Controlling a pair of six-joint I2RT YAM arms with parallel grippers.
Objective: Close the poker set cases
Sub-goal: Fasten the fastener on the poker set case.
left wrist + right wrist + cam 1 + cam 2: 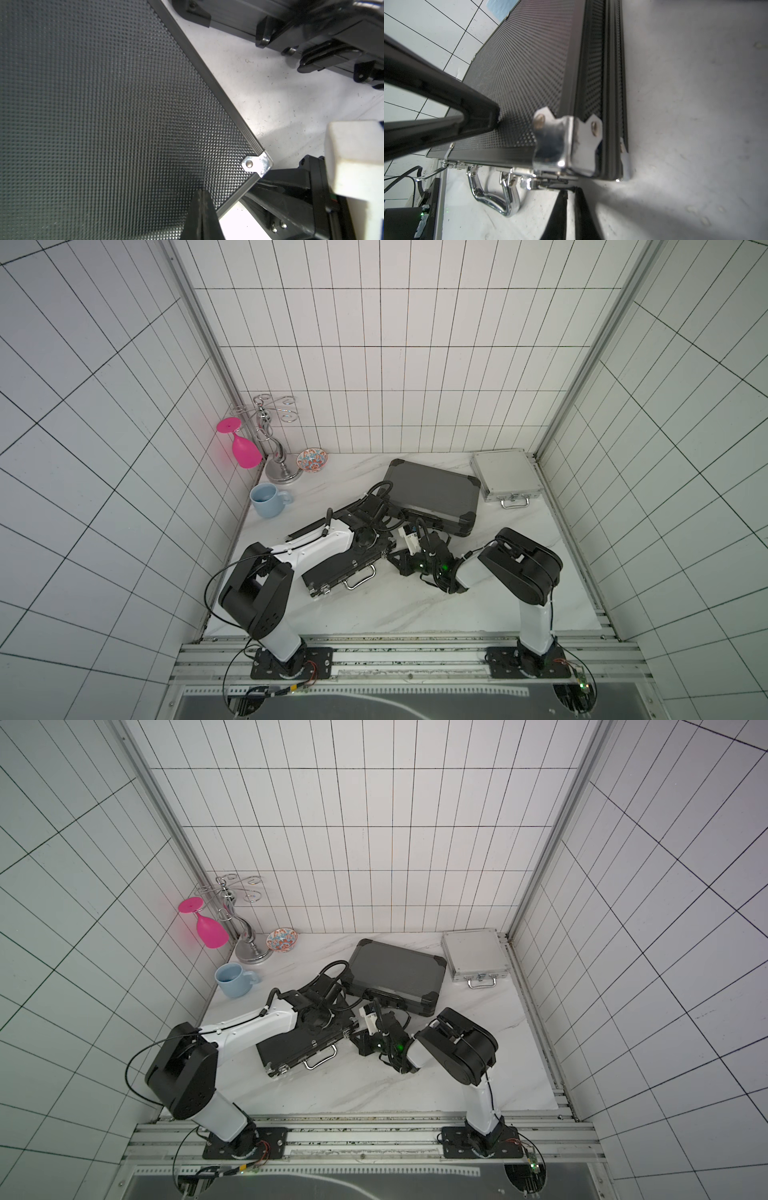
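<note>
Left gripper [201, 192] closed, empty, on flat black case [104, 104]; right gripper [568, 190] nearly closed beside latch [533, 183].

Both top views overlook the whole table [415, 605]; both wrist cameras sit close on the black case [104, 124].

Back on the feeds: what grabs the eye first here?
At mid-table, the left gripper, shut, rests atop the flat black case with silver handle while the right gripper noses its chrome corner. At the far-left corner, a pink wine glass hangs upside down from a chrome rack.
</note>
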